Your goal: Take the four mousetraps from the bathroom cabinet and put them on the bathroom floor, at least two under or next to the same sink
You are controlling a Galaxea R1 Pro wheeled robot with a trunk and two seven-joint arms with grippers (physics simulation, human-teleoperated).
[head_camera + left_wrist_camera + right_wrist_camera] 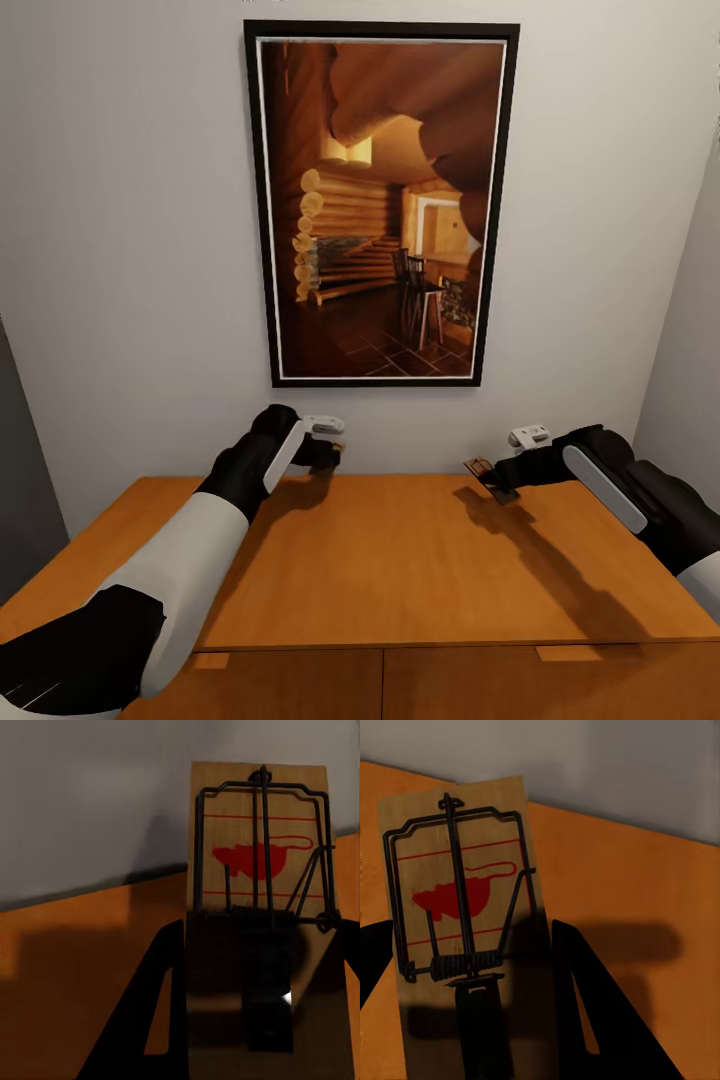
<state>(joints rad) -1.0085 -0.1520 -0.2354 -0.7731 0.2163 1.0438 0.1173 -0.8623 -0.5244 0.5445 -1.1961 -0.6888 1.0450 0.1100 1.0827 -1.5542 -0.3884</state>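
Both my arms reach over the orange-brown cabinet, near its back edge. In the head view my left gripper is shut on a mousetrap held above the top. The left wrist view shows that mousetrap as a pale wooden board with a red mouse print and a dark wire bar, clamped between the fingers. My right gripper is shut on a second mousetrap, held just over the wood. That board appears between the dark fingers in the right wrist view.
A large black-framed picture of a log interior hangs on the pale wall behind the cabinet. Two tab handles sit at the cabinet's front edge. A side wall closes in at the right.
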